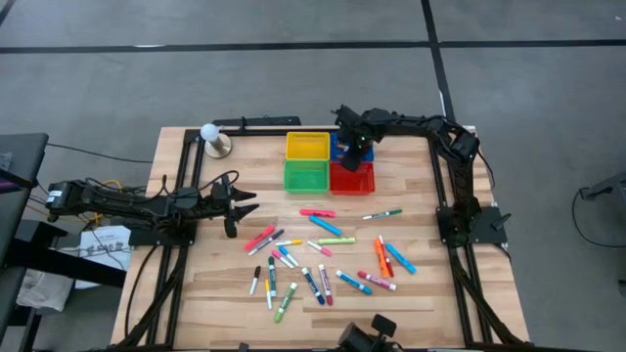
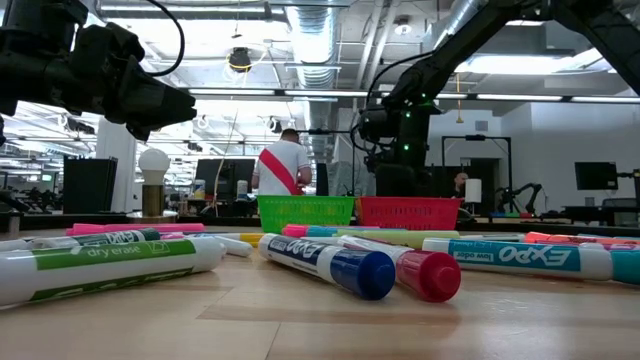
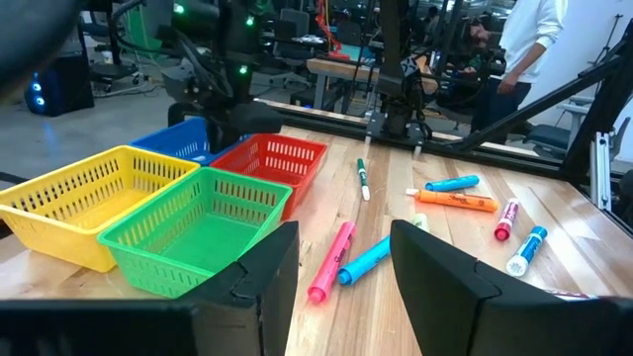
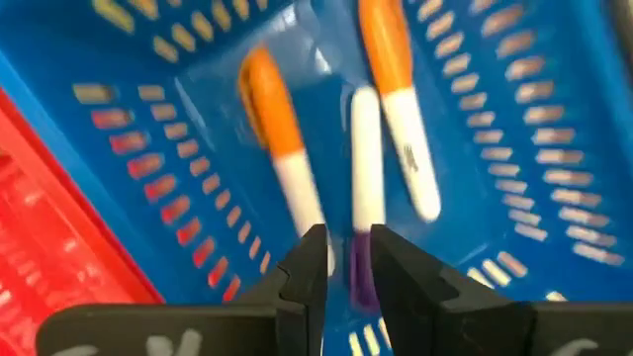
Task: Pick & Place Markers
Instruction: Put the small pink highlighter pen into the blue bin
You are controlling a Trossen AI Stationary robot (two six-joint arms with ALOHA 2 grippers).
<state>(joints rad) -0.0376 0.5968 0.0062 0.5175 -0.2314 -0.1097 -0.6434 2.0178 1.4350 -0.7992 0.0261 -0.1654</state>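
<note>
The right gripper [image 4: 343,267] hangs directly over the blue basket [image 4: 514,129] near the bench's far edge. Its jaws stand slightly apart around the purple end of a white-barrelled marker [image 4: 364,178]; whether they are pressing on it cannot be determined. Two orange-capped markers [image 4: 282,148] lie in the same basket. The left gripper [image 1: 238,202] hovers above the bench's left side, jaws open and empty. The remaining markers [image 1: 323,259] lie scattered over the middle and near part of the bench [image 1: 460,293]. The yellow basket [image 1: 307,147], green basket [image 1: 305,177] and red basket [image 1: 354,180] adjoin the blue one.
</note>
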